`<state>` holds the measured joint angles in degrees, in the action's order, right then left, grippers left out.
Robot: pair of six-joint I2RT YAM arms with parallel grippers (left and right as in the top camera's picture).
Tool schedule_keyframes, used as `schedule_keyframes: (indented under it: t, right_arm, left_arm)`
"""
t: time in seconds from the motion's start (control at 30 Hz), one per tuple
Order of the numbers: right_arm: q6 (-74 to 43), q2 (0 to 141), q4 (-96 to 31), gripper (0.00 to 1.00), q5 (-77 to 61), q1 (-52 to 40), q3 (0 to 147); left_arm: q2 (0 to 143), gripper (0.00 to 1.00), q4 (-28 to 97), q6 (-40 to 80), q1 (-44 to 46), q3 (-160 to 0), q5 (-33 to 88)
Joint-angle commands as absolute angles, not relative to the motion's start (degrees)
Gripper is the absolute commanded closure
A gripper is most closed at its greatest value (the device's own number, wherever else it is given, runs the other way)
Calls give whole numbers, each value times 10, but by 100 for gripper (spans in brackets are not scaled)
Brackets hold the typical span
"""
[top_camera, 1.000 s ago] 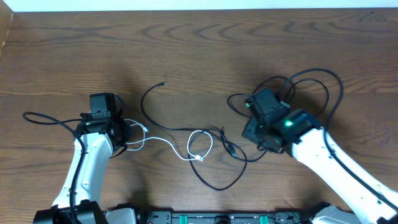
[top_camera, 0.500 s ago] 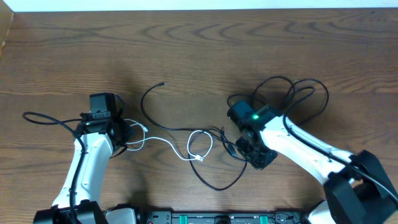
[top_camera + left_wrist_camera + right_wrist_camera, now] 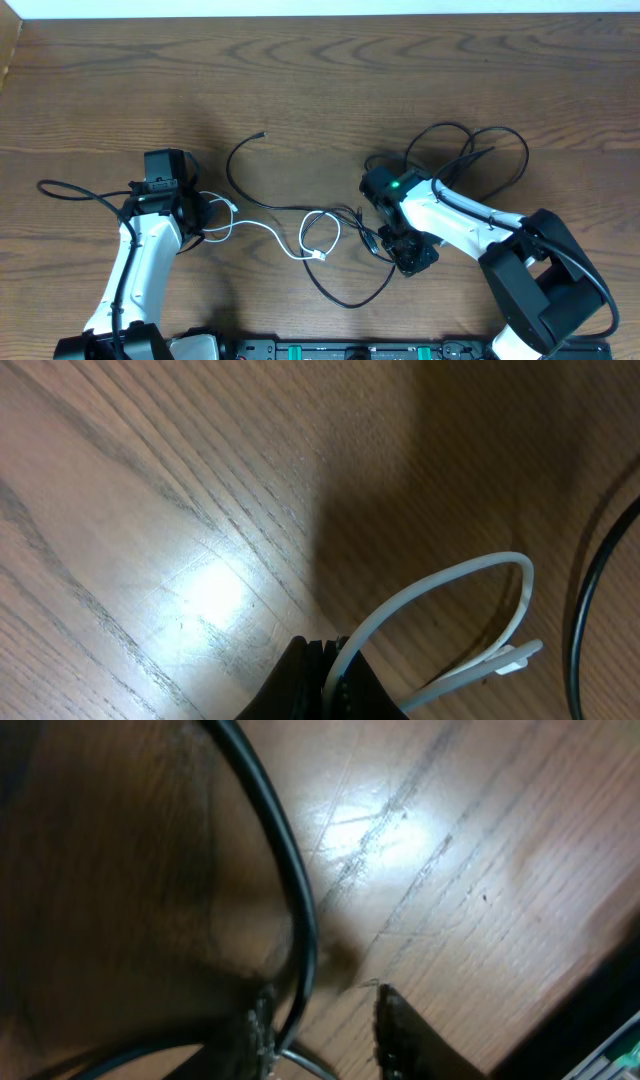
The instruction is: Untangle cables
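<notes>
black cable (image 3: pixel 290 890) inside right gripper (image 3: pixel 325 1020)
we see it threading the parted jaws, unclamped; left gripper (image 3: pixel 320 680) pinches white cable (image 3: pixel 440 585).

A brown wooden table (image 3: pixel 320 80) fills almost the whole overhead view. Its grain runs in long wavy lines from left to right. Along the far edge there is a narrow white strip (image 3: pixel 320 8). In both wrist views the wood shows a bright spot (image 3: pixel 205 590) of reflected light, and a darker shadow (image 3: pixel 100 870) lies beside it.
</notes>
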<state>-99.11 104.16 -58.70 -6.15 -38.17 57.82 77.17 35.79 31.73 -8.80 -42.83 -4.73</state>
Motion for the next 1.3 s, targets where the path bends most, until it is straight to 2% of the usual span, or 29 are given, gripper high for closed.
schedule_keyframes:
  t: [0.0, 0.07, 0.2, 0.23, 0.27, 0.4, 0.5, 0.67, 0.87, 1.0, 1.27]
  right_arm:
    - [-1013, 1075, -580, 78, -48, -383, 573]
    - [-1013, 1082, -581, 84, -40, -383, 573]
    - [-1003, 1084, -581, 85, -33, -375, 573]
    - [-1002, 1084, -581, 88, -30, -374, 573]
    - [-996, 1084, -581, 99, -23, -371, 573]
    - [-949, 1084, -581, 99, 0, -359, 573]
    - [-870, 1080, -583, 99, -18, -343, 574]
    - [-723, 1059, -576, 99, -107, -298, 578]
    - [-601, 1049, -559, 99, -253, -248, 578]
    - [-529, 1049, -555, 99, -288, -226, 578]
    - [-471, 1017, -563, 99, -285, -203, 578]
  left_arm:
    - [775, 92, 359, 322, -90, -424, -49]
    - [775, 92, 359, 322, -90, -424, -49]
    - [775, 92, 359, 322, -90, -424, -49]
    - [775, 92, 359, 322, -90, -424, -49]
    - [775, 92, 359, 322, -90, -424, -49]
    - [775, 92, 359, 322, -90, -424, -49]
    - [775, 92, 359, 322, -90, -424, -49]
    - [775, 92, 358, 322, -90, -424, -49]
    - [775, 92, 357, 322, -90, -424, -49]
    - [775, 92, 357, 322, -90, -424, -49]
    - [775, 92, 357, 322, -90, -424, -49]
